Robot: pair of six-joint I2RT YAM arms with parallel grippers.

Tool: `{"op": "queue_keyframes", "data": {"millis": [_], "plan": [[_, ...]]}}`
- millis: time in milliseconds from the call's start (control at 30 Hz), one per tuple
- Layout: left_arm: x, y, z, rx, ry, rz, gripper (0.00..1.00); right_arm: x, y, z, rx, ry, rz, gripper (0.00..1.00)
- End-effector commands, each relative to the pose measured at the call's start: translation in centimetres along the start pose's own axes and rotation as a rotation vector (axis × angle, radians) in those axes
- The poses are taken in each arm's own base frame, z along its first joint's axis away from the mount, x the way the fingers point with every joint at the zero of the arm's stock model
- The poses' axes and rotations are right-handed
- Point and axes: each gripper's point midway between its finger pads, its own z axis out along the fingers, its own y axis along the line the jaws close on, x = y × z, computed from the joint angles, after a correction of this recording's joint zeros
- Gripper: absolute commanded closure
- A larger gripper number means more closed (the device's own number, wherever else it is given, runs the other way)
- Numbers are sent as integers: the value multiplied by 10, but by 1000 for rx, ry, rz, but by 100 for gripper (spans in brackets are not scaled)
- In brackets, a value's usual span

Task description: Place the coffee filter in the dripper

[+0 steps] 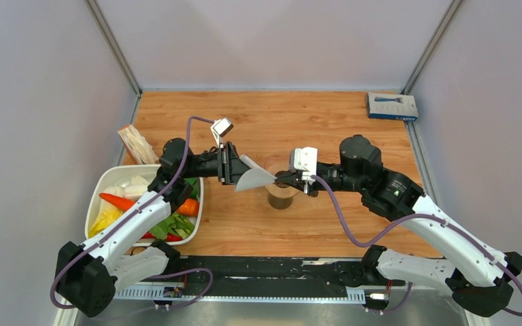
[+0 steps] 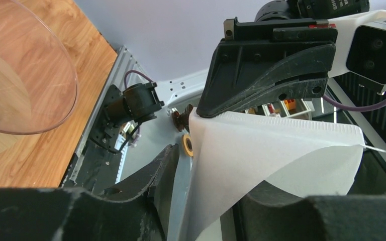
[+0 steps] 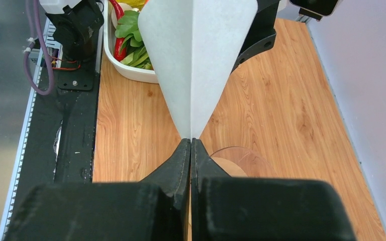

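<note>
Coffee filter (image 1: 255, 178) is held in the air just left of the dripper (image 2: 45, 90), not yet inside it. Its pointed tip is pinched by the fully closed right pincer (image 3: 191, 143). Its wide edge is seated between the left pincer's (image 1: 234, 166) jaws; whether it is clamped there cannot be told.

**Colours and patterns on the bench**

The coffee filter (image 1: 255, 178) is plain white, without pattern. The dripper (image 2: 30, 75) is clear with a faint pink tinge and a tan ring. The cup (image 1: 281, 199) is dark brown. The table (image 1: 326, 129) shows orange-brown wood grain. At 8 o'clock, a white tray (image 1: 94, 207) holds red, orange, green and yellow vegetables (image 1: 177, 221). At 2 o'clock is a blue box (image 1: 392, 106). The arms (image 1: 442, 238) are white and black, with purple cables (image 1: 340, 217).
</note>
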Motion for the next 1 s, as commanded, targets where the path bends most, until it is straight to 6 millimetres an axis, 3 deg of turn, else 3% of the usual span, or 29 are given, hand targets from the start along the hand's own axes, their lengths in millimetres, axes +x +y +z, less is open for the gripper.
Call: {"op": "queue_keyframes", "data": {"millis": [0, 67, 233, 300, 467, 533, 633, 700, 767, 800, 867, 967], "plan": [[-6, -8, 0, 14, -20, 61, 55, -28, -3, -6, 2, -79, -32, 100], [-6, -8, 1, 21, -17, 57, 63, -28, -3, -6, 3, -78, -34, 100], [-4, -16, 0, 47, -7, 64, 94, -17, -2, -7, 12, -50, -40, 100], [-3, -18, -2, 50, -13, 71, 99, -11, -1, -7, 12, -31, -39, 100], [-2, -14, -3, 21, -16, 62, 98, -9, -1, -7, 17, -26, -35, 100], [-1, -9, -3, 1, -1, 54, 76, -11, -2, -9, 25, -29, -37, 100], [-3, 1, -9, -45, -11, 44, 68, -9, -3, -14, 41, -23, -40, 100], [-3, 7, -13, -59, -14, 30, 71, -7, -1, -16, 41, -13, -43, 100], [-4, 6, -15, -51, -17, 39, 81, -5, 0, -18, 40, -6, -45, 100], [-4, 4, -16, -44, -18, 49, 92, -4, 0, -18, 41, -2, -48, 100], [-5, 0, -17, -36, -25, 69, 99, -2, 0, -19, 42, 4, -53, 100], [-5, -4, -18, -31, -32, 83, 100, 0, 1, -19, 40, 8, -57, 100]]}}
